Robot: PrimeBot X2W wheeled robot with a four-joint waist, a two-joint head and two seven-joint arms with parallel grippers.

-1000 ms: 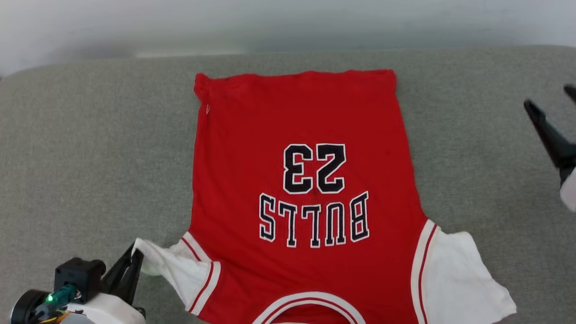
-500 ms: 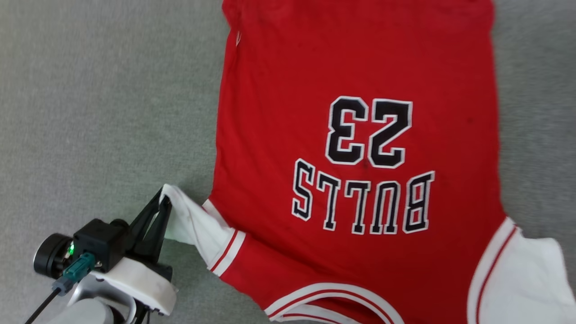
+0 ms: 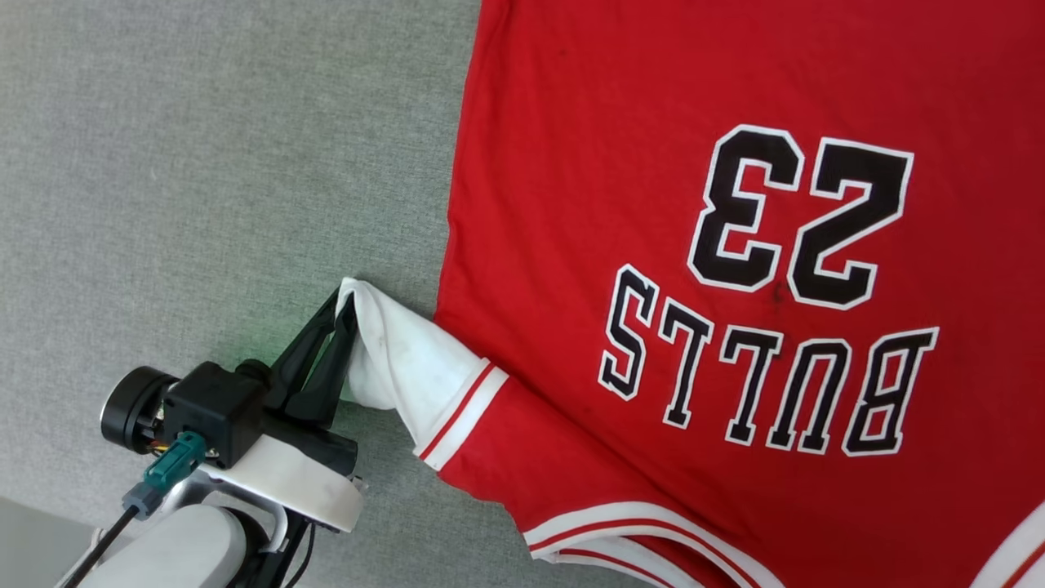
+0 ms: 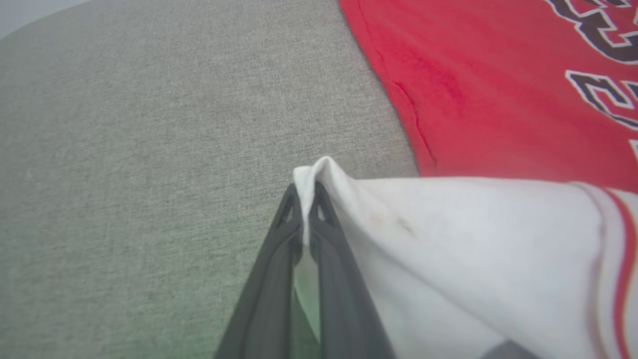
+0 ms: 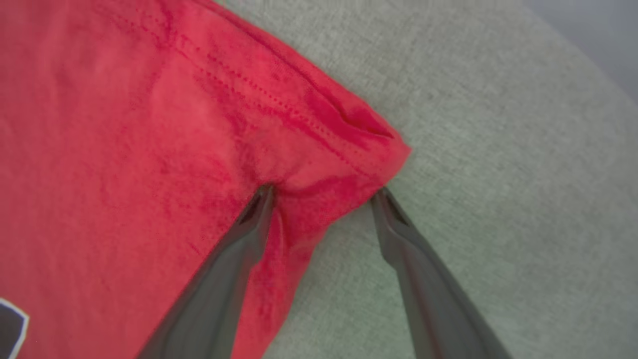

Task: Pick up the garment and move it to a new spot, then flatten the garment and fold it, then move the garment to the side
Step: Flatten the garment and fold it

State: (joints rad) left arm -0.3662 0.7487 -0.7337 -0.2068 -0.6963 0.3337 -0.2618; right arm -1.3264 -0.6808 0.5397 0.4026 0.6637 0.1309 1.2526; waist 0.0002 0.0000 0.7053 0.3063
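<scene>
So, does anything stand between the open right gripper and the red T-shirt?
Nothing visible does. The right gripper, jaws open, straddles a hem corner of the red soft-fabric T-shirt lying on the grey fabric surface.

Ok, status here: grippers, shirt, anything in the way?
Left gripper shut on white sleeve of shirt. Right gripper open, straddling its red hem corner. Nothing seen in the way.

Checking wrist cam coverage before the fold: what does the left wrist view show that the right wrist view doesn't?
Left wrist: left tool shut on the tip of the white short sleeve, red-and-white striped trim, black lettering. Right wrist: right tool open, straddling the stitched red hem corner, one finger on fabric, the other over grey woven upholstery. Both: the bright red soft-fabric T-shirt lying on that upholstery.
</scene>
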